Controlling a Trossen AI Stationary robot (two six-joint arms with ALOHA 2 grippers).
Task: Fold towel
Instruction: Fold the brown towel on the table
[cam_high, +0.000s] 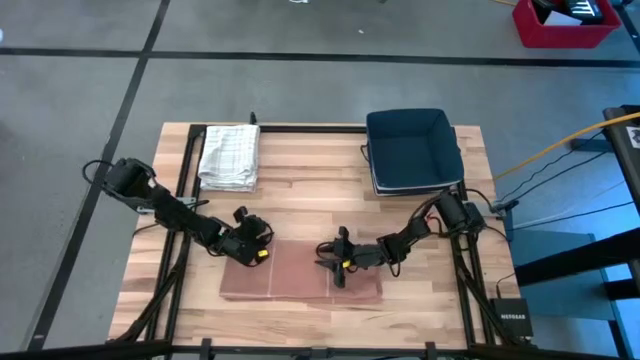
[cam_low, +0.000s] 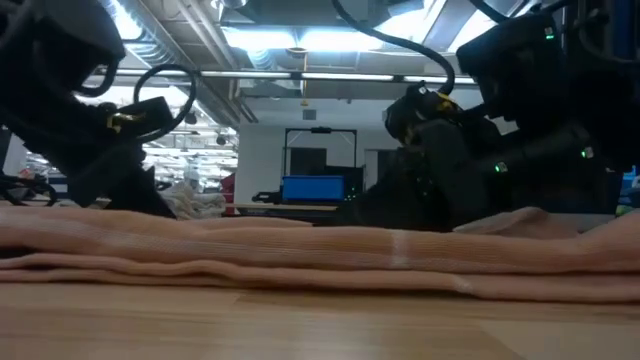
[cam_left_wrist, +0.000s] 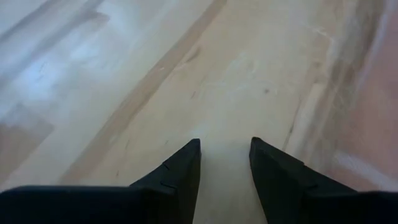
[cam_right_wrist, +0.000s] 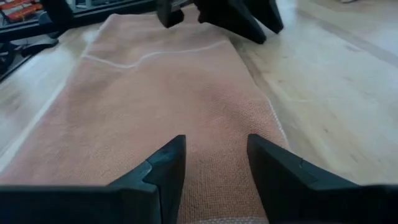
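Robotics lab or workshop in large industrial hall. Wooden slat table stands on grey concrete floor marked with dark tape lines. Red plastic bin on floor; yellow cable trails beside table; small network box near table corner. Low view: exposed ceiling ducts, fluorescent strip lights, blue monitor on distant bench.

You see a salmon-pink towel with thin pale stripes (plain otherwise), a white cloth checked in grey, a navy bin, light striped wood table, red box.
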